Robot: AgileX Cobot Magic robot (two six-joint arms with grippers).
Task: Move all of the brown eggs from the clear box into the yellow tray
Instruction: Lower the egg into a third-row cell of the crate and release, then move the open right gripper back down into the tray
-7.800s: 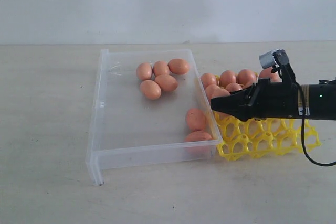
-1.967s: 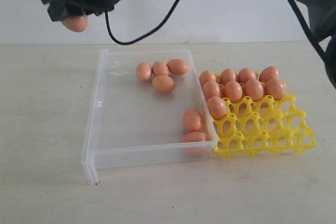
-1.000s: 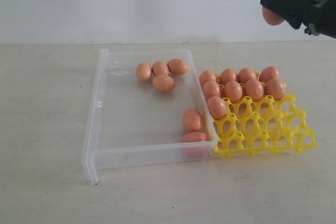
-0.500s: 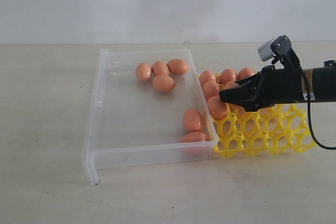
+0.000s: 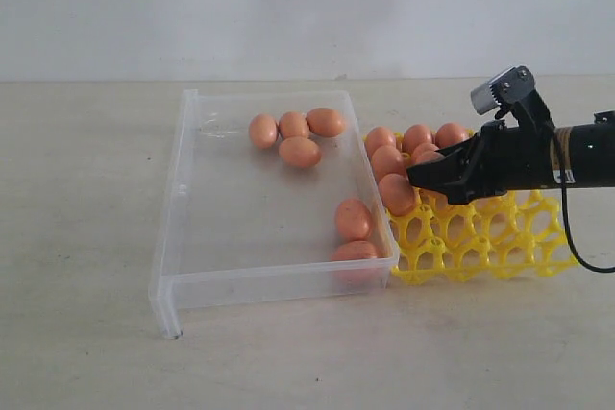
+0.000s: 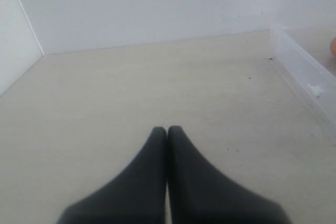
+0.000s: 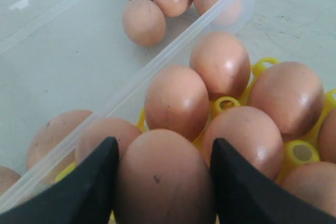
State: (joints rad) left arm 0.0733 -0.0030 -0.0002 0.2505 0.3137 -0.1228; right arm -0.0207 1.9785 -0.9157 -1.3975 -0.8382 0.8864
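Note:
The clear box (image 5: 178, 199) holds several brown eggs: a cluster at its far end (image 5: 300, 152) and two by its right wall (image 5: 353, 219). To its right, the yellow tray (image 5: 480, 247) carries several more eggs (image 5: 387, 160) in its far rows. My right gripper (image 5: 428, 177) reaches in low over the tray's left side. In the right wrist view it (image 7: 164, 153) is shut on a brown egg (image 7: 164, 182), a black finger (image 7: 97, 182) pressed to each side, just above the tray eggs (image 7: 176, 100). My left gripper (image 6: 167, 129) is shut and empty over bare table.
The box's clear wall (image 7: 173, 51) runs close beside the tray's first row of eggs. In the left wrist view the box's end wall (image 6: 302, 72) stands off to one side. A white wall rises behind the beige table (image 5: 86, 333).
My right gripper, with the egg in it, has come down from high at the upper right to just over the tray's left side, and it has barely moved in the last half second.

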